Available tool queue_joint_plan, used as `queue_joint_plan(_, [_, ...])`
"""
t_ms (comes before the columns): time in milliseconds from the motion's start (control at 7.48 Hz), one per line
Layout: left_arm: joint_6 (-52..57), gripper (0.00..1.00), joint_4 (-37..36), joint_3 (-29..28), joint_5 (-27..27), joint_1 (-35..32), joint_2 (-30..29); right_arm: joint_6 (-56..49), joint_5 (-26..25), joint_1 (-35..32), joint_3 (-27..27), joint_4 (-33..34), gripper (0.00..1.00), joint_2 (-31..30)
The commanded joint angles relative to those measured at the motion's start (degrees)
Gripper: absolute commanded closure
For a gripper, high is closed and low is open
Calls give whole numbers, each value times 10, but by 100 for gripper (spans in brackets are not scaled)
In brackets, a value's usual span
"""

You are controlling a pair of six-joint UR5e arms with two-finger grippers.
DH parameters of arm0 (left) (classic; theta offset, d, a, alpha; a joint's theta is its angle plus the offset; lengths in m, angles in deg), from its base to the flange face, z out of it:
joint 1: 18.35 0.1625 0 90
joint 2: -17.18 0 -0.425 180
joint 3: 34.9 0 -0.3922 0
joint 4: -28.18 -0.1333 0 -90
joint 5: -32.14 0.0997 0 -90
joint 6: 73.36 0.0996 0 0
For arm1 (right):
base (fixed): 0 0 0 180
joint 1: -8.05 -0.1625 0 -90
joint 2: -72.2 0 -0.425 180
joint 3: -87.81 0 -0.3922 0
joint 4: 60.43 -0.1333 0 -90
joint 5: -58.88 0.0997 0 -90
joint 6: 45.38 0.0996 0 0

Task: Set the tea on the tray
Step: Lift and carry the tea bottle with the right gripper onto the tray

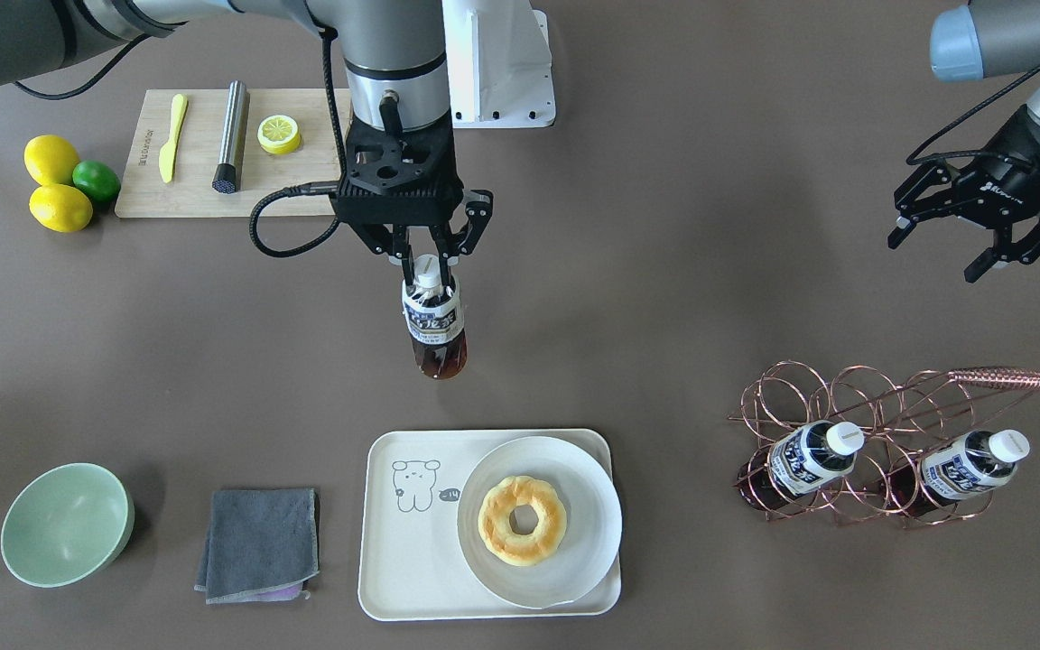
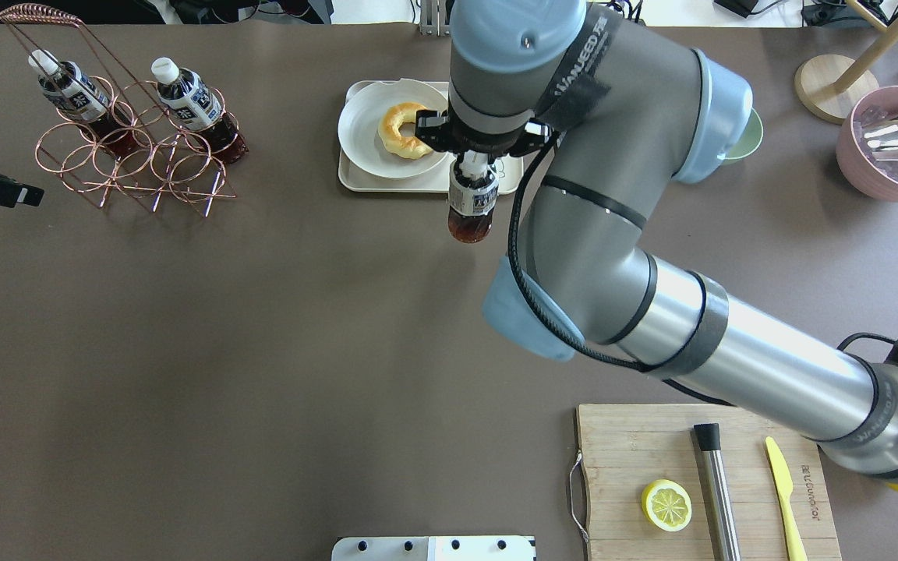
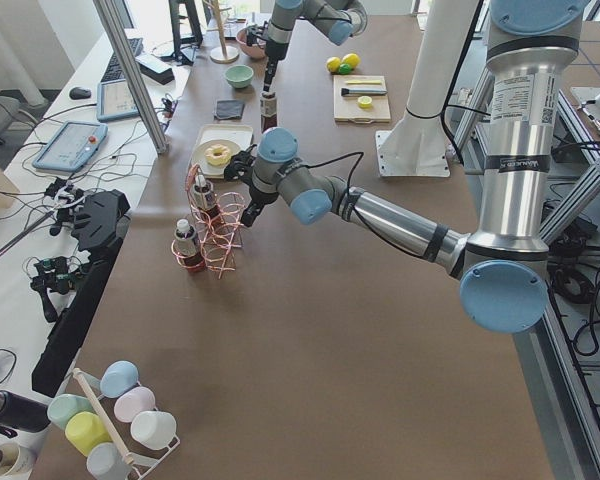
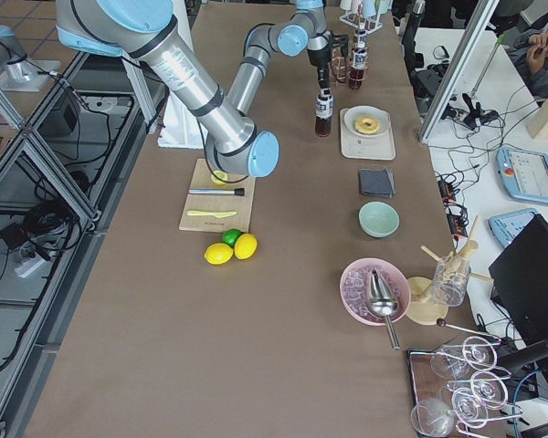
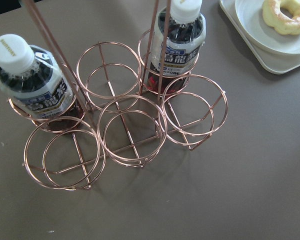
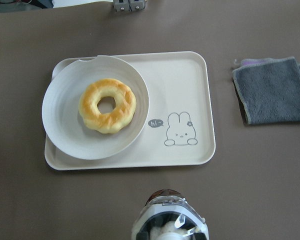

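Observation:
My right gripper (image 1: 428,269) is shut on the neck of a tea bottle (image 1: 435,320), under its white cap. It holds the bottle upright above the table, just short of the tray's robot-side edge. The bottle also shows in the overhead view (image 2: 471,206) and at the bottom of the right wrist view (image 6: 167,220). The cream tray (image 1: 403,551) with the rabbit drawing (image 6: 180,136) carries a white plate (image 1: 594,506) with a doughnut (image 1: 522,520). Two more tea bottles (image 1: 813,459) (image 1: 973,465) stand in a copper wire rack (image 1: 890,406). My left gripper (image 1: 940,255) is open and empty, above the table near the rack.
A green bowl (image 1: 64,524) and a folded grey cloth (image 1: 260,542) lie beside the tray. A wooden cutting board (image 1: 199,185) holds a yellow knife, a metal cylinder and a lemon half. Two lemons and a lime (image 1: 64,185) sit beside it.

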Motion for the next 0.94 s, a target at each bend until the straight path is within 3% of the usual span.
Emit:
queue_joint_plan(0, [0,4,68,4,-23,-21,61,-58,64,-82,172,-87,100,72])
queue_joint_plan(134, [0,4,73,1,-45,-39,67,-97,66,-102,227,-97,100,94])
queue_joint_plan(267, [0,4,73,0,-50,-43,69,-126,79,-119,243,-98,100,94])
queue_joint_plan(535, [1,4,73,-2,-50,-43,68,-123,83,-122,312,-183,100,94])
queue_joint_plan(802, [1,4,73,-1,-50,-43,66,-127,83,-124,330,-191,100,93])
